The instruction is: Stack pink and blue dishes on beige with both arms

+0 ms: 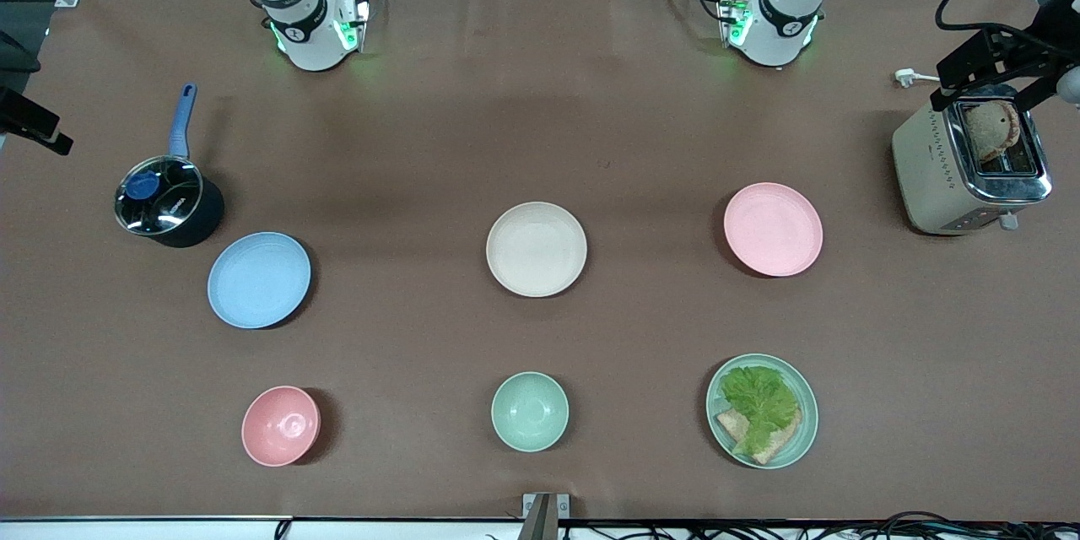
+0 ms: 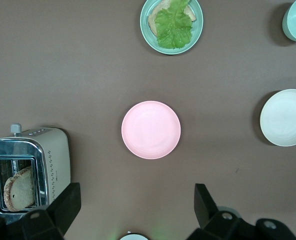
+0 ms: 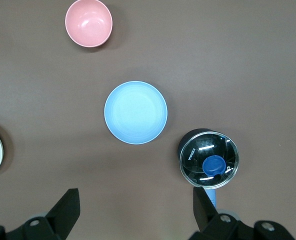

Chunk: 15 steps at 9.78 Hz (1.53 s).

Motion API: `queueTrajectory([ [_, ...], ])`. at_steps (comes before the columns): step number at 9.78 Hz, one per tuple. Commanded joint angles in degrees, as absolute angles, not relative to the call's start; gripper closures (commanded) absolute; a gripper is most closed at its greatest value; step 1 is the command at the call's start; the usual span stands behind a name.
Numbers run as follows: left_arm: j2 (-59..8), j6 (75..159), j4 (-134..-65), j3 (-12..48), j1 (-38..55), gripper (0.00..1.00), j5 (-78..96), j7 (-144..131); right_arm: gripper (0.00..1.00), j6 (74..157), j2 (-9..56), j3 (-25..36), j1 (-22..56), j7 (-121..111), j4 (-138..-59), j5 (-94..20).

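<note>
The cream-beige plate [image 1: 537,249] lies at the table's middle. The pale pink plate [image 1: 773,229] sits toward the left arm's end, the light blue plate [image 1: 259,279] toward the right arm's end. Both hands are partly in the front view. In the left wrist view my left gripper [image 2: 136,207] hangs open and empty high above the table, with the pink plate [image 2: 151,129] below and the beige plate [image 2: 285,117] off to one side. The right gripper [image 3: 135,210] is likewise open and empty, high over the blue plate [image 3: 135,112].
A dark pot [image 1: 166,202] with a glass lid and blue handle stands beside the blue plate. A toaster [image 1: 970,160] holding bread stands at the left arm's end. Nearer the front camera are a pink bowl [image 1: 281,425], a mint bowl [image 1: 530,411] and a mint plate [image 1: 807,407] with lettuce and bread.
</note>
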State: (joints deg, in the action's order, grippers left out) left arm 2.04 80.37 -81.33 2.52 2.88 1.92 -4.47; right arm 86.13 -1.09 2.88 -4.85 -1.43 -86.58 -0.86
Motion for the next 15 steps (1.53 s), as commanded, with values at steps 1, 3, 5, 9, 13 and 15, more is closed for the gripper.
queueTrajectory([
  [1, 2.90, 79.72, -83.85, 2.29, 3.16, 0.00, 2.37, -4.48, 0.00, 86.48, -2.81, 2.37, -5.19, -0.53, -88.33, 0.26],
  [3, 2.55, 79.98, -83.67, 2.02, 2.90, 0.00, 2.81, -3.87, 0.00, 86.48, -2.81, 2.37, -5.19, -0.53, -88.33, 0.26],
  [5, 2.11, 79.98, -84.02, 1.32, 2.64, 0.04, 2.73, -3.95, 0.00, 86.57, -2.46, 2.37, -5.10, -1.40, -87.98, 0.26],
  [9, 1.93, 93.71, -99.87, -4.55, 1.84, 0.00, 5.35, 3.15, 0.00, 91.73, 5.86, 5.25, -6.68, -10.98, -88.50, -5.15],
  [13, -3.05, 117.18, -118.53, -10.19, 2.55, 0.00, 13.53, 16.60, 0.00, 101.56, 20.36, 11.94, -7.82, -24.48, -91.21, -19.03],
  [15, -9.11, 126.60, -123.55, -10.28, 2.20, 0.00, 17.20, 24.13, 0.00, 112.18, 23.54, 12.57, -8.09, -33.35, -99.01, -25.63],
])
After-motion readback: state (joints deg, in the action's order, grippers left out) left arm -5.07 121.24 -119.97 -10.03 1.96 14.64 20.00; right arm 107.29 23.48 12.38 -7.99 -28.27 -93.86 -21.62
